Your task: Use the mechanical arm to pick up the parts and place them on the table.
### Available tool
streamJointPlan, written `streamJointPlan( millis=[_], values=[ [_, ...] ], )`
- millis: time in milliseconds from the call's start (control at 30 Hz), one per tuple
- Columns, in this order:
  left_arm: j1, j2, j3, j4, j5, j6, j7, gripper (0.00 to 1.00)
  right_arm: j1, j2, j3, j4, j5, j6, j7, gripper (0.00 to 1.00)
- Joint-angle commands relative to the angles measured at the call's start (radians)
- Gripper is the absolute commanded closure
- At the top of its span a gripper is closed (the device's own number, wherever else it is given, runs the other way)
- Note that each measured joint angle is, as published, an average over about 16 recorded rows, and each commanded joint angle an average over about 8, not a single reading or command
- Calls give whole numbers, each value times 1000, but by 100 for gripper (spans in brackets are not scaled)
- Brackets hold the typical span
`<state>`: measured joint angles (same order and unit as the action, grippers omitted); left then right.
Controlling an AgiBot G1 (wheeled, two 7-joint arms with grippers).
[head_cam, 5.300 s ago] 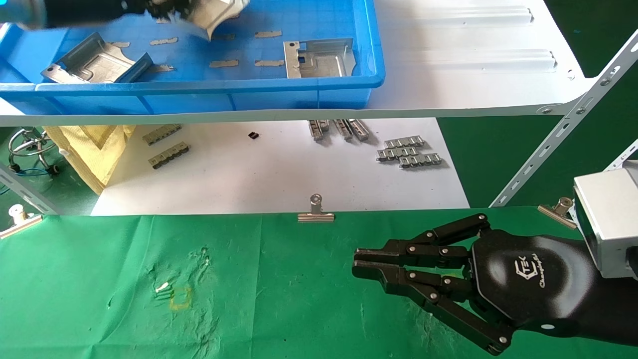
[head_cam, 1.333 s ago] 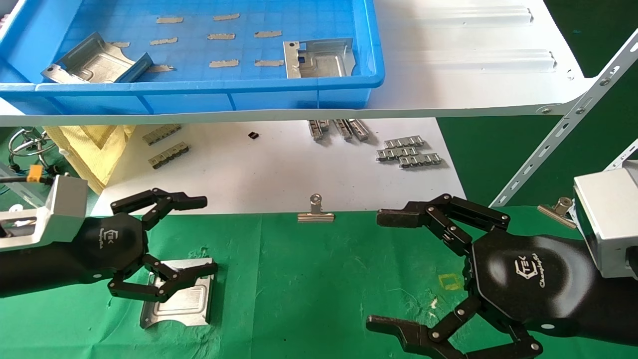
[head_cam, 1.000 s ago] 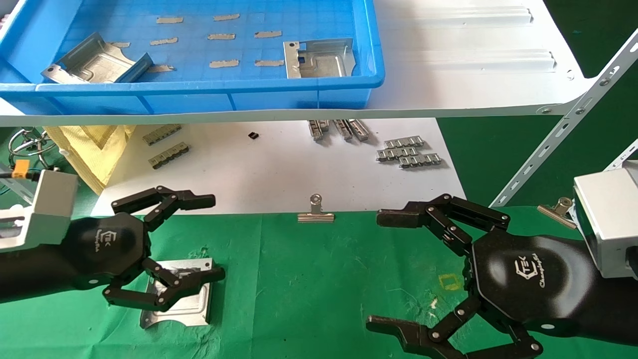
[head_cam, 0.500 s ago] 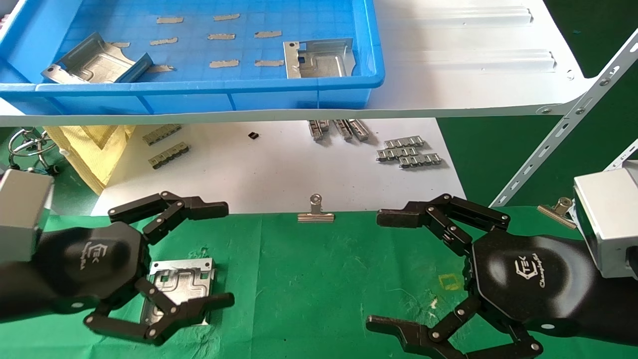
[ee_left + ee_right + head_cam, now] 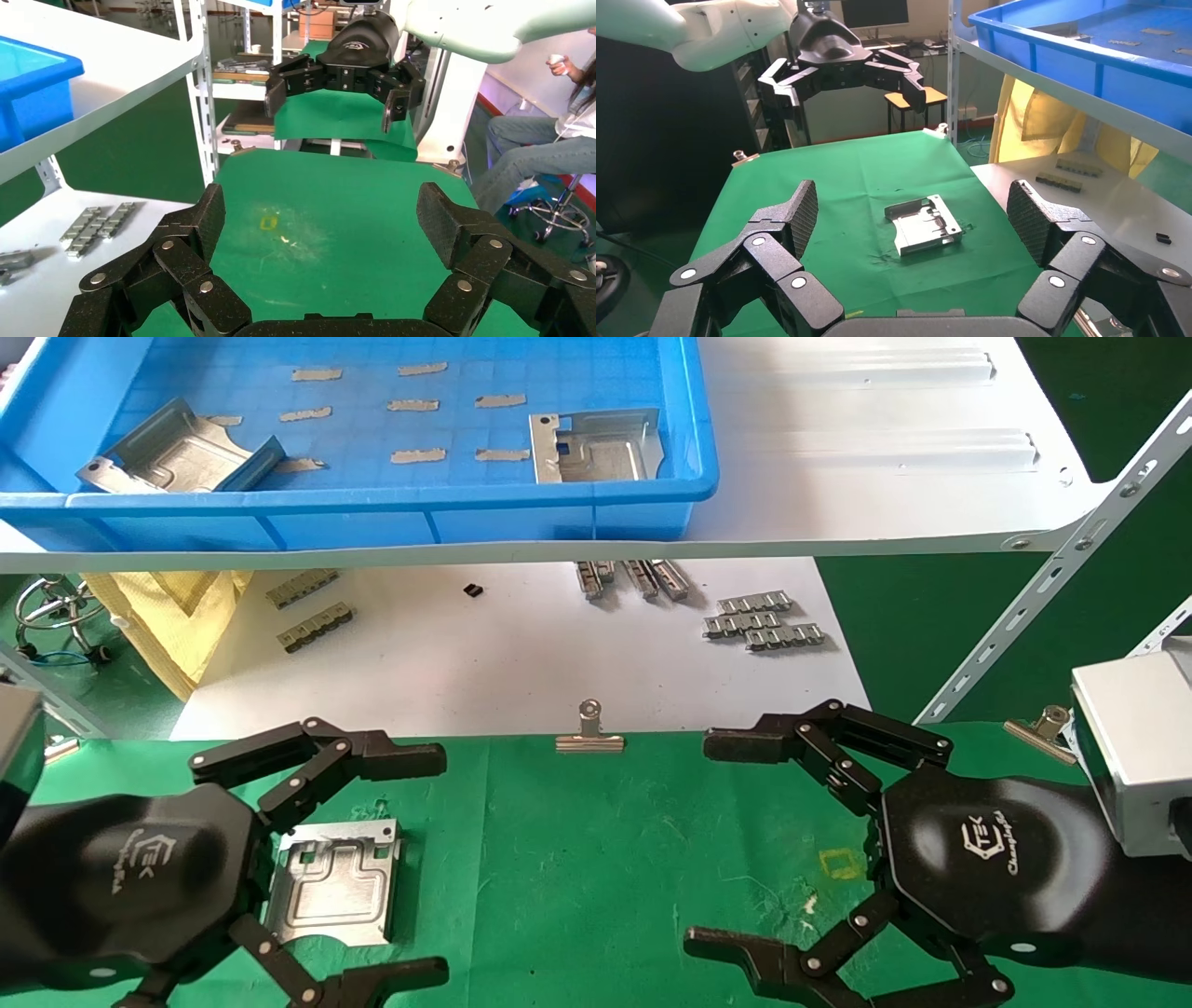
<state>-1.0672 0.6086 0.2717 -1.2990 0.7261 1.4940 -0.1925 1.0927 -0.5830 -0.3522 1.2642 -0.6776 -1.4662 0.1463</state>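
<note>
Stamped sheet-metal brackets [image 5: 596,447] in the blue tray [image 5: 372,509] look light, stiff and slick, best pinched across their bent-up flanges by the wide-spread, empty left gripper [image 5: 424,868].

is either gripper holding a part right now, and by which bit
Nothing is held. The left gripper is open, raised clear of the part lying on the table; the right gripper is open and empty.

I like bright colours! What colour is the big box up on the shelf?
Blue: the box shows best in the head view.
</note>
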Motion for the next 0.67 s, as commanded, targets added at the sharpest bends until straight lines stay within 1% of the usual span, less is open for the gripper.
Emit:
streamJointPlan(
  millis=[33, 667],
  values=[
    [5, -2, -5, -10, -3, -1, -4, 0, 0, 0, 0, 0, 0, 0, 0, 0],
    [-6, 2, 6, 13, 3, 1, 5, 0, 0, 0, 0, 0, 0, 0, 0, 0]
  ],
)
